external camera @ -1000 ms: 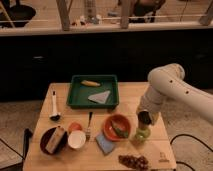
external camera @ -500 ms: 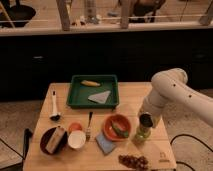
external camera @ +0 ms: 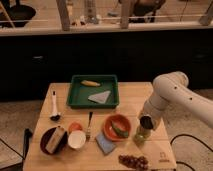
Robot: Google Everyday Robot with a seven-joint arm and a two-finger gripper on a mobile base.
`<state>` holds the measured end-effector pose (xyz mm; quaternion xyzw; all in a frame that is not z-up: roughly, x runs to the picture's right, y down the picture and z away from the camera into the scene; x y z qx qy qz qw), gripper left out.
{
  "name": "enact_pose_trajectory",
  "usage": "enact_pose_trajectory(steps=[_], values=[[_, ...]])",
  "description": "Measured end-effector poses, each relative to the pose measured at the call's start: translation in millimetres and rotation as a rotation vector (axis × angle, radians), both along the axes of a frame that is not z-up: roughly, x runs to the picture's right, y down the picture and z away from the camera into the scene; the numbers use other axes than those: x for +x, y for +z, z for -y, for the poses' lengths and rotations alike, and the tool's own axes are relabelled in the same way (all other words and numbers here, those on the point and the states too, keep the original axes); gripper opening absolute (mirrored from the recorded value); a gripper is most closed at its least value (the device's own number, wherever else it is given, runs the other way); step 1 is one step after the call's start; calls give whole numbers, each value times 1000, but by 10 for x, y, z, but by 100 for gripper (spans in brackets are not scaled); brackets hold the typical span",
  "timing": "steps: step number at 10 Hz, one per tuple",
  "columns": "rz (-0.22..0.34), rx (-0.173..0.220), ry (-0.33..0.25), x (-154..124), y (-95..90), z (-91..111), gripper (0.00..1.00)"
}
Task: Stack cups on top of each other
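Note:
The light green fingers of my gripper are above the wooden table (external camera: 60, 92) at the right, beside the orange bowl (external camera: 118, 127). The dark round part right above the green fingers is part of my wrist. My gripper (external camera: 146, 118) reaches down from the white arm (external camera: 170, 95) and is opening.
A green tray (external camera: 93, 92) holds a yellow item and a grey wedge at the back. A white round bowl (external camera: 76, 139), a dark bowl (external camera: 53, 140), a spoon (external camera: 54, 107), a fork (external camera: 89, 125), a blue cloth (external camera: 105, 143) and a dark cluster (external camera: 133, 161) lie at the front.
My arm has come down and a little to the right, and my gripper has started to open. Nothing else has moved.

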<state>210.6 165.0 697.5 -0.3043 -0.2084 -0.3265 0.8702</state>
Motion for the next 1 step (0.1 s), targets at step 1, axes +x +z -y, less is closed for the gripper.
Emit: enact_pose_trajectory(steps=[1], values=[[2, -1, 3, 10, 5, -23, 61]])
